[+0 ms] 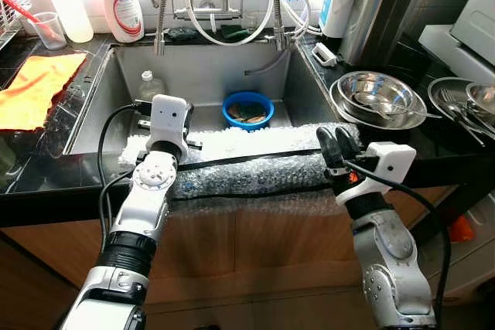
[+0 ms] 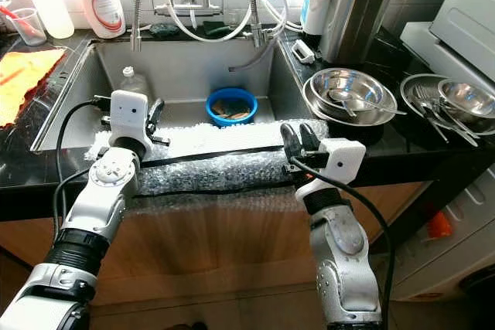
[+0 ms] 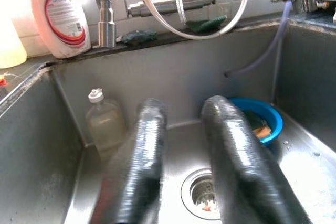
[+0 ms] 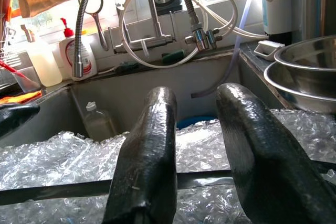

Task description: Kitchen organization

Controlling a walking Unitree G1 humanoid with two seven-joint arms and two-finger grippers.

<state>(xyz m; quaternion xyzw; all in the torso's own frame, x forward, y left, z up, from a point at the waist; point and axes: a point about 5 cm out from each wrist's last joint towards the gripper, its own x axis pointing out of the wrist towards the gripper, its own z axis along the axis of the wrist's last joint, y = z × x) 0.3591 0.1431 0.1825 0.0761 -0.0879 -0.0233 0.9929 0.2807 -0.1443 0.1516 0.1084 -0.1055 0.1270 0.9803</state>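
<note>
The left end effector (image 3: 184,145) hangs released above the sink (image 1: 205,67); the right end effector (image 4: 202,145), also released, hovers over bubble wrap (image 1: 255,164).

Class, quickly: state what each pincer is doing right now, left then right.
Left pincer: open, holding nothing, over the sink.
Right pincer: open, holding nothing, above the bubble wrap.

Both tools (image 1: 166,141) (image 1: 336,141) forward, fingers parted.
</note>
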